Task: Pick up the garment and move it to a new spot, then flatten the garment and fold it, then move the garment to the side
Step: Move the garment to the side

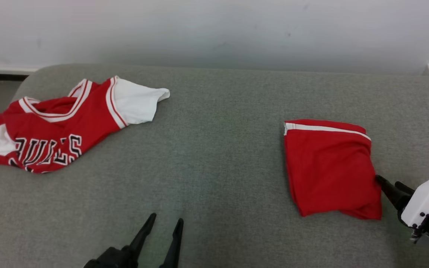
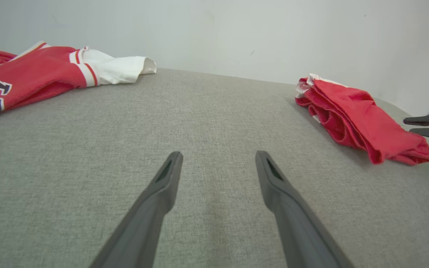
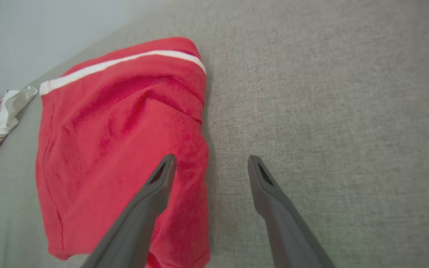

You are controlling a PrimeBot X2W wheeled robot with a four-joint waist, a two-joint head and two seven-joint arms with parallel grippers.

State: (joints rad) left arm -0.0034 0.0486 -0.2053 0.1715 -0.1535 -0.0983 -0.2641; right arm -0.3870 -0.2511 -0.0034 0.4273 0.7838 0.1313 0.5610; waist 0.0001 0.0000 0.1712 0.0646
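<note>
Looking at a grey fabric-covered surface (image 1: 214, 160), running up to a pale wall (image 1: 214, 29) behind its far edge. Finding at the far left corner a red and white jersey (image 1: 50, 130) with black letters, lying open but wrinkled, with one white sleeve pointing toward the middle and with its left part reaching the left edge. Finding the folded red garment (image 1: 330, 167) near the right edge, about midway between the far and near edges, resting as a compact packet with a white stripe along its far side, well apart from the jersey. Seeing the right gripper (image 3: 211, 159) just beside the right side of this garment, spread wide and released, grasping nothing, with one finger over the border of the cloth and the other over bare fabric; not being able to tell about contact. Seeing the left gripper (image 2: 218, 152) close to the near edge, around the middle, also spread wide and empty, pointing toward the far edge above bare surface between the two clothes.
</note>
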